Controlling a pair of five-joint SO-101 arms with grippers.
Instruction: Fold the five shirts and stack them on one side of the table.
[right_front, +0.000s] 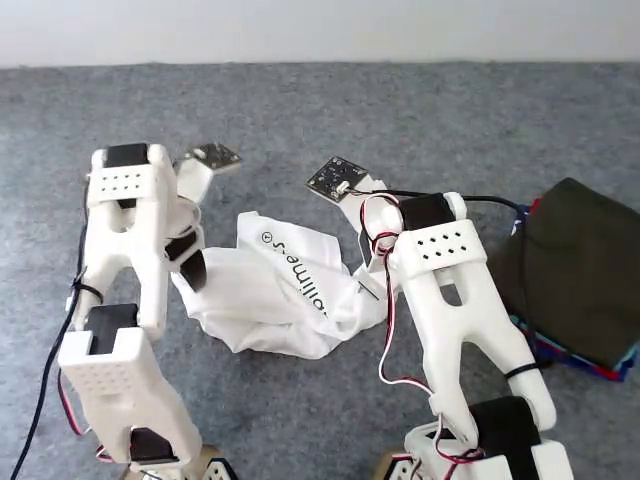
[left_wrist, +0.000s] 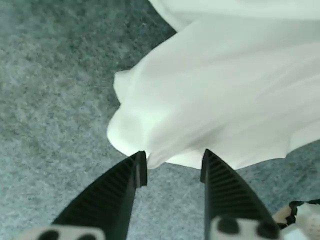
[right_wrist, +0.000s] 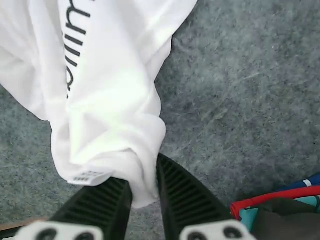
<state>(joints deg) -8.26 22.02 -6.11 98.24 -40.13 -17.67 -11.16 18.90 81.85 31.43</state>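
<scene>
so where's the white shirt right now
In the high view the white shirt lies crumpled in the middle of the table, left of the dark stack. The right gripper pinches one edge; the left gripper sits open at the opposite edge.

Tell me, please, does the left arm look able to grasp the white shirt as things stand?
Probably yes. The left gripper is open, with the edge of the white shirt right at its fingertips and nothing between. The right gripper is shut on another part, clear of that edge.
</scene>
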